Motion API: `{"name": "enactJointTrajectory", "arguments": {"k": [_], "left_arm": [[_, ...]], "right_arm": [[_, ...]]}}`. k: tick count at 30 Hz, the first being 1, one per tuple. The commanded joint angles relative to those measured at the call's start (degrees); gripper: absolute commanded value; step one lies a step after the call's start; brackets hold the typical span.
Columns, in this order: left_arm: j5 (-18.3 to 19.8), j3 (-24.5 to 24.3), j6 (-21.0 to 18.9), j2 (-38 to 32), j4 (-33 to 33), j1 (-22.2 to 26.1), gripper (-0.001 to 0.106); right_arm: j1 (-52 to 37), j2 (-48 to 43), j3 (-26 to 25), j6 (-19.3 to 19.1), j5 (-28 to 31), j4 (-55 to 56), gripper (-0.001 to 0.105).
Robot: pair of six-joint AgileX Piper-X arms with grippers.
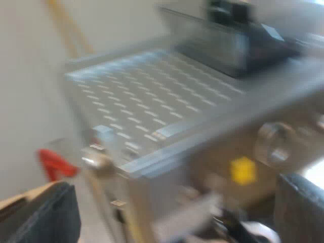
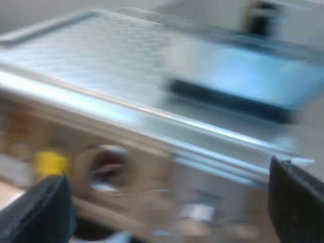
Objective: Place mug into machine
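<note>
Matte black left fingers [image 1: 43, 217] spread wide, right fingers [image 2: 297, 205] likewise, boxy steel espresso machine [image 1: 152, 106] with slotted top

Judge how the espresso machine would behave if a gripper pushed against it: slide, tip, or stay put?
Probably stays put: the espresso machine looks like a broad, boxy metal body with a flat perforated top, so likely heavy and stiff. The bean hopper on top looks like thinner clear plastic, perhaps easier to knock.
</note>
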Motion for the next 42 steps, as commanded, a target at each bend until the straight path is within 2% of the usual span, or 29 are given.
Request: {"name": "enactJointTrajectory", "arguments": {"k": [1, 5, 8, 13, 17, 18, 19, 25, 33, 37, 42], "left_arm": [[-0.6, -3.2, -0.8, 2.7, -0.7, 5.5, 0.079], [0.6, -4.6, -1.1, 4.6, -0.8, 13.1, 0.079], [0.7, -4.6, -2.5, 4.7, -0.5, 15.7, 0.079], [0.8, -4.6, -2.9, 4.7, -0.4, 17.9, 0.079], [0.8, -4.6, -2.9, 4.7, 1.1, 18.1, 0.079], [0.8, -4.6, -2.9, 4.7, 1.6, 18.1, 0.079], [0.8, -4.6, -2.9, 4.7, 3.4, 18.1, 0.079], [0.4, -4.6, -3.4, 4.0, 6.2, 18.1, 0.079], [0.4, -3.2, -3.6, -2.3, 7.3, 18.1, 0.079], [0.4, 0.5, -3.6, -8.4, 8.9, 18.1, 0.079], [0.8, 5.6, -3.6, -16.3, 10.1, 18.1, 0.079]], "right_arm": [[-4.0, -4.3, -0.7, -0.6, 1.3, 3.8, 0.079], [-11.1, -9.7, -0.7, -0.2, -0.5, 7.3, 0.079], [-17.5, -12.4, -0.7, 2.6, -4.3, 11.5, 0.079], [-29.3, -15.5, -0.7, 6.8, -8.9, 19.6, 0.079], [-34.6, -16.4, -0.7, 7.9, -11.5, 22.8, 0.079], [-37.9, -17.0, -0.7, 8.1, -13.7, 24.8, 0.079], [-50.5, -19.2, -0.7, 8.1, -22.5, 31.6, 0.079], [-62.1, -23.4, 0.5, 8.1, -30.3, 36.3, 0.079], [-65.6, -33.6, 6.2, 6.1, -34.5, 37.1, 0.079], [-65.6, -39.5, 7.9, 2.9, -35.7, 38.4, 0.079], [-65.6, -45.7, 8.2, 2.1, -35.7, 41.1, 0.079]]}}
